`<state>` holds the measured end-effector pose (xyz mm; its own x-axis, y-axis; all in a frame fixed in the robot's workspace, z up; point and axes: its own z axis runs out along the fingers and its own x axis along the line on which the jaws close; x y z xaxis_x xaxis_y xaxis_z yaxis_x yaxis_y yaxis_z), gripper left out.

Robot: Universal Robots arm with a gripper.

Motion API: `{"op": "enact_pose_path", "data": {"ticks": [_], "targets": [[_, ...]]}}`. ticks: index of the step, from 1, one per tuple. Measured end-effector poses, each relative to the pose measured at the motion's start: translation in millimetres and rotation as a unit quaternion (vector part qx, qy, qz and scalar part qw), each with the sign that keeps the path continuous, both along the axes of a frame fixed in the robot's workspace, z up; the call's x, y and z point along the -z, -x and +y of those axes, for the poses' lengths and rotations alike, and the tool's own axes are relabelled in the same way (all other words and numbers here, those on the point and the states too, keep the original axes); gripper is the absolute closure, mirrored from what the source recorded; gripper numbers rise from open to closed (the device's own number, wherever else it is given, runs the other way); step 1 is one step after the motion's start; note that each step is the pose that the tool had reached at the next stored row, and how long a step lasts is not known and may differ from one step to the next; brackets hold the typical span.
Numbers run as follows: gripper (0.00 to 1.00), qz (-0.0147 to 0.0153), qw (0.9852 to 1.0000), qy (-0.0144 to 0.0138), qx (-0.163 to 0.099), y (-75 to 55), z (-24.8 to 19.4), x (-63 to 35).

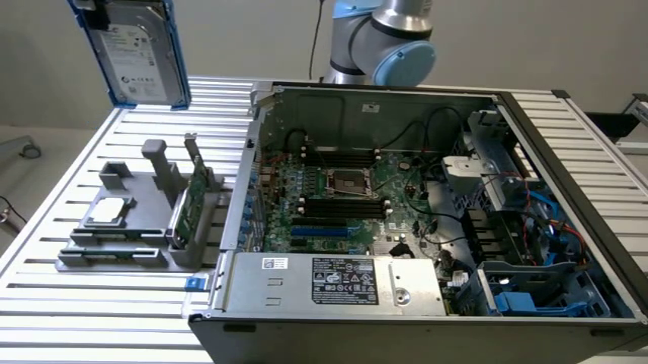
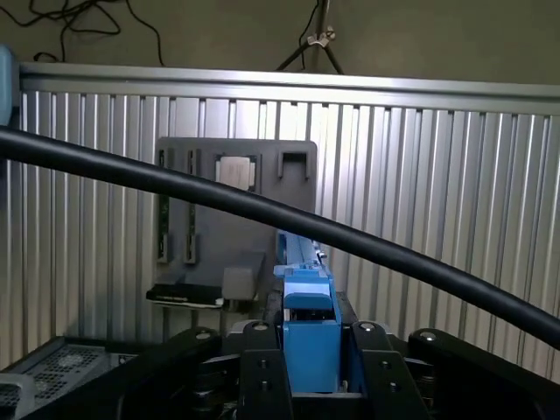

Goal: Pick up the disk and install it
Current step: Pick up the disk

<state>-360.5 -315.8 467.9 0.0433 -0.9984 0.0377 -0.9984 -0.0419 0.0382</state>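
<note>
The disk (image 1: 136, 49), a silver-grey drive with a white label in a blue carrier frame, hangs upright high at the exterior view's left, above the far corner of the slatted table (image 1: 81, 303). In the wrist view my gripper (image 2: 312, 372) is shut on the disk's blue carrier edge (image 2: 311, 337), with one black finger (image 2: 262, 381) on each side of it. Far below the gripper lies the grey holder (image 2: 219, 210).
The open computer case (image 1: 253, 152) lies at the middle and right, its motherboard (image 1: 344, 197) exposed and blue drive bays (image 1: 532, 299) at the near right. The grey holder (image 1: 127, 227) carries a silver chip (image 1: 109, 212) and a green circuit card (image 1: 194, 197). A black cable (image 2: 262, 210) crosses the wrist view.
</note>
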Motion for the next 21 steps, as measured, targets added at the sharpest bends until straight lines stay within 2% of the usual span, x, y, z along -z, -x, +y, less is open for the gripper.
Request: {"op": "enact_pose_path", "data": {"ticks": [5,21], "targets": [[0.67,0.0016,1.0,0.0,0.0,-22.8,0.0,-5.2],[0.67,0.0023,1.0,-0.0002,0.0,-95.5,0.0,-9.5]]}}
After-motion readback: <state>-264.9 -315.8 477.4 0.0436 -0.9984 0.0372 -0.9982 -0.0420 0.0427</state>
